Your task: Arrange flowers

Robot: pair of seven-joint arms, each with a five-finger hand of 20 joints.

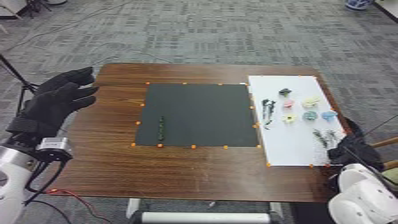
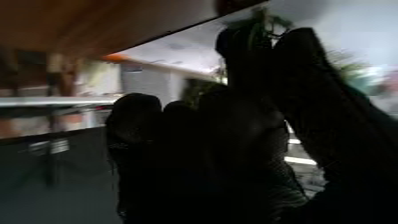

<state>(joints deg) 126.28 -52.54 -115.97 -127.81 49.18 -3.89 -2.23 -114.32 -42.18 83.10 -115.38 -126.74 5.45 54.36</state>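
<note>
While left robot hand (image 1: 55, 106) hangs open beside table (image 1: 102, 172), right robot hand (image 1: 348, 152) near green sprigs (image 1: 321, 136), hold unclear.

- You have 1 dark green stem (image 1: 161, 129), slim and straight, lying lengthwise near the left edge of the dark mat (image 1: 209, 115).
- On the white sheet (image 1: 284, 155) you see 5 small loose blooms: pink flower (image 1: 289, 104), cream flower (image 1: 310, 102), yellow flower (image 1: 289, 119), pale teal flower (image 1: 310, 115), blue flower (image 1: 329, 115), the last 2 side by side.
- Dark green piece (image 1: 285, 92), compact, just beyond your pink bloom.
- Dark stems (image 1: 268, 114), bunched lengthwise, left of the blooms.
- Leafy sprigs (image 1: 322, 137), thin, spread loosely, nearer you than the blooms.
</note>
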